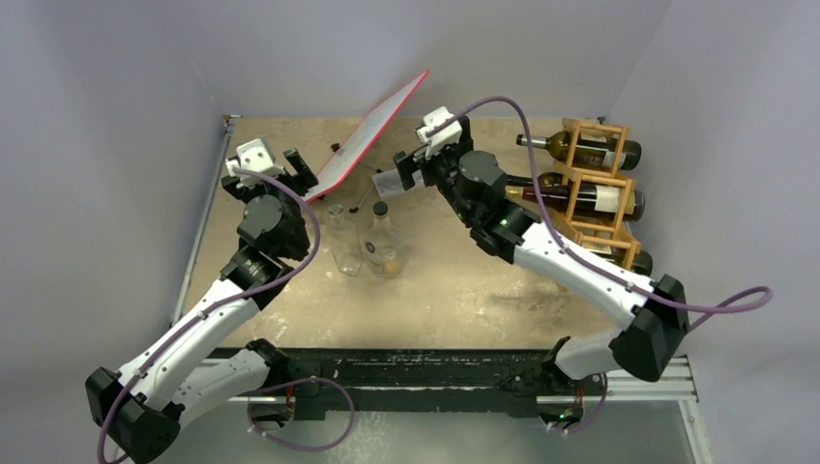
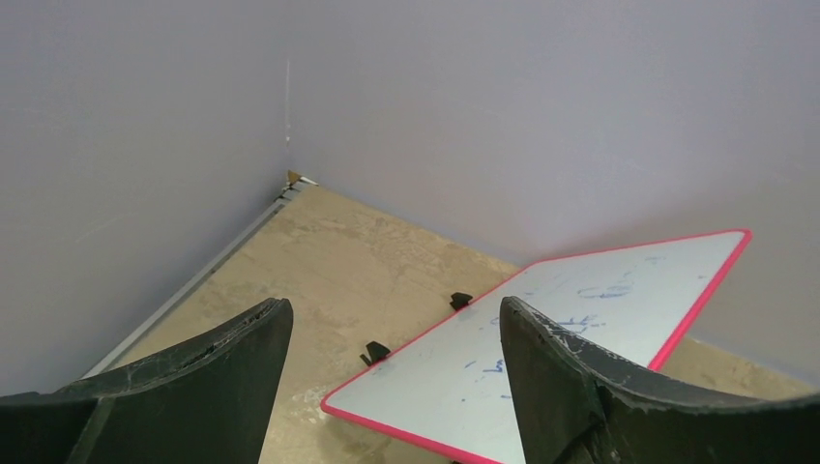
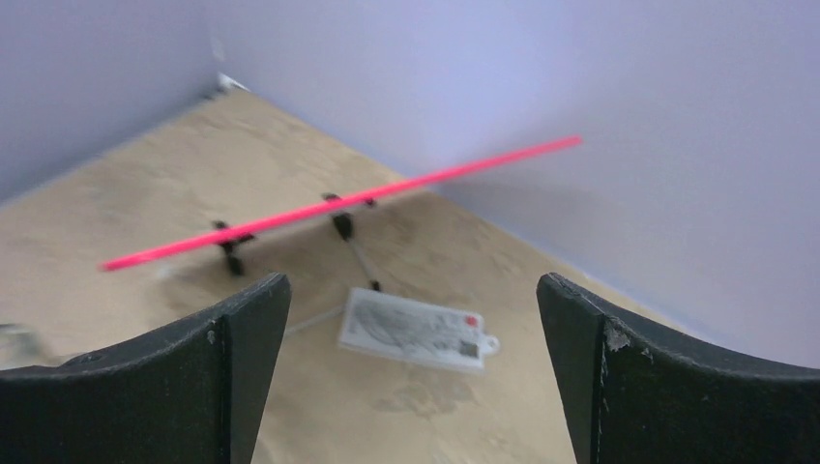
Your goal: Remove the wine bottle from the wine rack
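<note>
Light-brown wooden lattice wine rack stands at the three o'clock edge of the tan table, each dark glass wine bottle in it lying flat with its neck toward nine o'clock. The right arm stretches from five o'clock toward twelve, passing just beside the rack, its right gripper spread wide and empty over a white tag. The left arm reaches from seven toward eleven o'clock, its left gripper likewise agape with nothing held, facing the red-edged flat whiteboard.

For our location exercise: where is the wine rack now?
Top external view: the wine rack stands at the right edge of the table, holding dark bottles, beside the right arm.
</note>
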You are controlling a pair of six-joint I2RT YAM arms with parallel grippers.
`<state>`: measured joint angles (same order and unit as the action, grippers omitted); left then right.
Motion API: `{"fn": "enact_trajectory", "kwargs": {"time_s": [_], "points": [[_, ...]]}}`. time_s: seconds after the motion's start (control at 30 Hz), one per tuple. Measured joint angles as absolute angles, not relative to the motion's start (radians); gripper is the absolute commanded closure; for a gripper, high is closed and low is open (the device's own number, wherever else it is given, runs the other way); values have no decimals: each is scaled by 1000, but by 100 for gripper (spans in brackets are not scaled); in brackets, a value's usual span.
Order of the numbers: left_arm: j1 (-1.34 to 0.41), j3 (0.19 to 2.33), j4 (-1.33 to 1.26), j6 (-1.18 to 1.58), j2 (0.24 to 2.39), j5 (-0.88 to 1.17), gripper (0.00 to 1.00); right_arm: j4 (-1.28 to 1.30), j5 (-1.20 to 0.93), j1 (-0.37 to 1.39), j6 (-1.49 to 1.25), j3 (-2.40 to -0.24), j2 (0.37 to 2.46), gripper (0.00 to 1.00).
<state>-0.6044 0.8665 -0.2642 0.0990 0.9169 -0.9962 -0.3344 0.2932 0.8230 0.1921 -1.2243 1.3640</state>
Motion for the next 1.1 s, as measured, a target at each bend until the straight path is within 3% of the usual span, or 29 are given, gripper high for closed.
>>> {"fn": "enact_trajectory", "kwargs": {"time_s": [0.2, 0.33, 0.63, 0.87, 1.1], "points": [[-605, 726, -384, 9, 857, -939, 18, -186, 380, 752, 137, -1237, 1440, 1], [-606, 658, -457, -41, 844, -951, 22, -67, 374, 672, 83, -1246, 1418, 0], [-661, 709, -398, -17, 836, -898, 17, 58, 386, 640, 124, -1256, 1305, 0], [-691, 744, -387, -19, 813, -893, 15, 307, 399, 630, 129, -1436, 1309, 0], [-691, 767, -353, -16, 794, -918, 13, 502, 370, 628, 244, -1451, 1216, 0]]}}
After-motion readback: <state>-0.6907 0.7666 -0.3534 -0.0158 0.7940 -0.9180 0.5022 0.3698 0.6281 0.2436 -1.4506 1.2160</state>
